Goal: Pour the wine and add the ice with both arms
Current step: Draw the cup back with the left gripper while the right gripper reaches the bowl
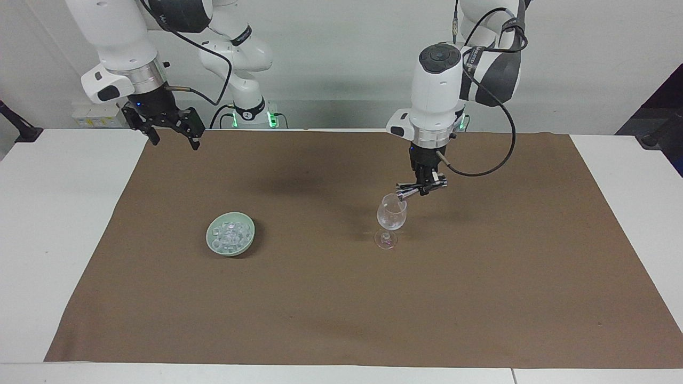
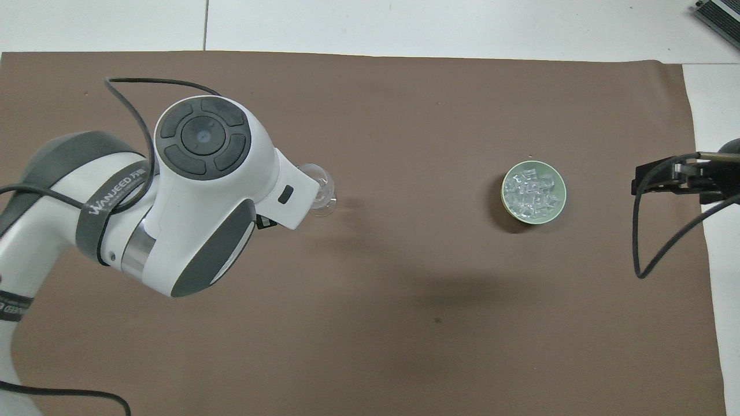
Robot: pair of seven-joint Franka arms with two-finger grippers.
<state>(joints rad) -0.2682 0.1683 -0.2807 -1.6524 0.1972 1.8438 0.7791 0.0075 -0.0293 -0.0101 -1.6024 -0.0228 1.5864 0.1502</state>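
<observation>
A clear stemmed glass (image 1: 391, 214) stands on the brown mat (image 1: 341, 298). My left gripper (image 1: 426, 185) is over it, shut on a small metal cup (image 1: 407, 191) that is tipped sideways with its mouth at the glass's rim. In the overhead view the left arm hides that gripper, and only part of the glass (image 2: 325, 193) shows. The ice (image 1: 230, 232) is heaped in a pale green bowl (image 1: 210, 239), toward the right arm's end; the ice (image 2: 532, 190) and bowl (image 2: 561, 202) also show from overhead. My right gripper (image 1: 175, 142) waits open and empty over the mat's edge.
White table (image 1: 64, 224) borders the mat at both ends. The left arm's black cable (image 1: 496, 160) loops beside its wrist. The right arm's cable (image 2: 642, 242) hangs over the mat's edge.
</observation>
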